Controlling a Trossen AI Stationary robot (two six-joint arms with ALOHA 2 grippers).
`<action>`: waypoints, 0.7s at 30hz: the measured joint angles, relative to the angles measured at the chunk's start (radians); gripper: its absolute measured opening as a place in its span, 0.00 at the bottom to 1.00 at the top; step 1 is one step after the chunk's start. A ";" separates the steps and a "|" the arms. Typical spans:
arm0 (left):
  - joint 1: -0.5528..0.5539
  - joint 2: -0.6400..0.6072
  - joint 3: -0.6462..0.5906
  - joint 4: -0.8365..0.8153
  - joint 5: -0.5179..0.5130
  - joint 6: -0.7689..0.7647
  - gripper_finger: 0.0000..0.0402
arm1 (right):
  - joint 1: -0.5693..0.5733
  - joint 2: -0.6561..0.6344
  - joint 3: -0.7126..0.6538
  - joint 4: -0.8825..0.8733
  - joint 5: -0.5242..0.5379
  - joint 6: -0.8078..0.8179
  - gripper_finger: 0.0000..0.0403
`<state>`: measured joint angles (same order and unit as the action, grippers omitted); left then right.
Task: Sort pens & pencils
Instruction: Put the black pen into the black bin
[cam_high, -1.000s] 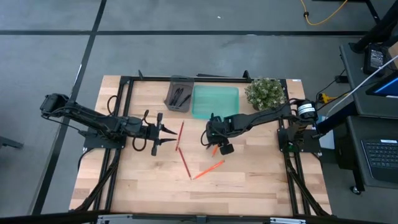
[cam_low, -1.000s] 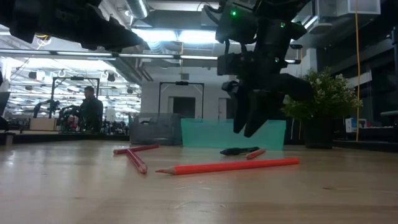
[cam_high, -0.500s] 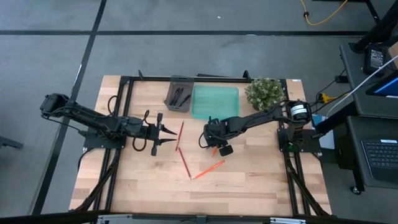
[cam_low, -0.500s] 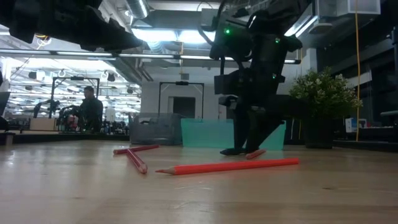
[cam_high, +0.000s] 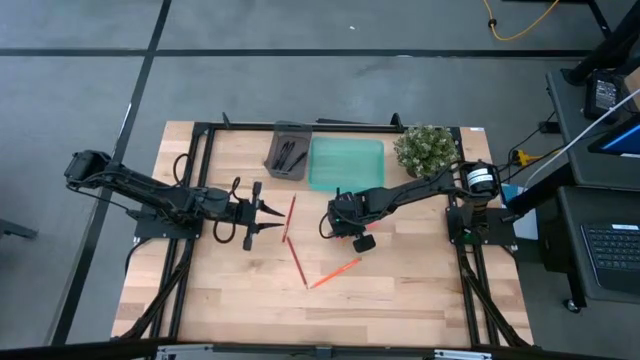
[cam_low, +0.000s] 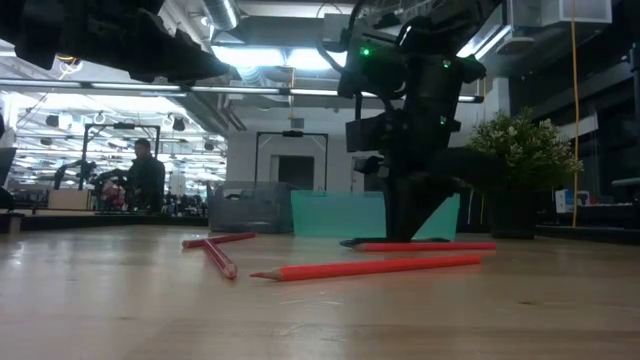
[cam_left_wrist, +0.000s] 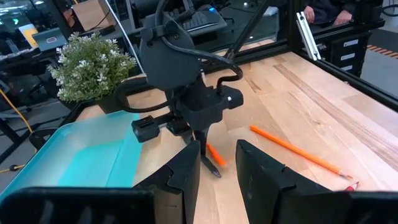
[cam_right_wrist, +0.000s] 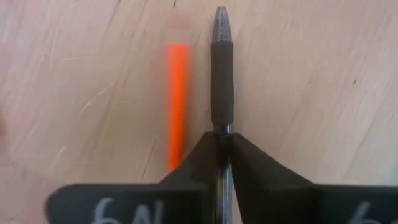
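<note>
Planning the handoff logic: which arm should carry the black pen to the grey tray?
Right: the right gripper is shut on the thin black pen; the grey tray lies nearby. The left gripper hangs open.

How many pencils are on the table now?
4: a red pencil by the left hand, a second red pencil just nearer, an orange pencil front-centre, a fourth pencil beside the right hand's pen, partly hidden.

Right arm down at mid-table, left arm waiting

The right tool (cam_high: 345, 226) is lowered to the table (cam_high: 420, 290) just in front of the trays, its fingers (cam_right_wrist: 249, 163) pinched together on a black pen (cam_right_wrist: 221, 74). The left tool (cam_high: 272, 212) hangs left of centre, fingers parted, arm stretched across from the left edge.
</note>
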<state>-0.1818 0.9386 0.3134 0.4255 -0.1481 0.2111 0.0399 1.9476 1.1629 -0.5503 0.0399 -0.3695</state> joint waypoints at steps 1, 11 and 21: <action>0.000 0.000 0.000 0.000 0.000 0.000 0.24 | 0.000 0.000 -0.001 0.000 -0.006 0.001 0.07; 0.000 0.000 0.000 0.000 0.000 0.000 0.24 | -0.005 0.001 0.003 0.001 -0.022 0.054 0.07; 0.000 0.000 0.000 0.000 0.000 0.000 0.24 | -0.004 0.005 0.124 -0.073 -0.045 0.131 0.07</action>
<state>-0.1818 0.9386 0.3134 0.4255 -0.1482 0.2108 0.0358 1.9530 1.2866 -0.6237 -0.0053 -0.2387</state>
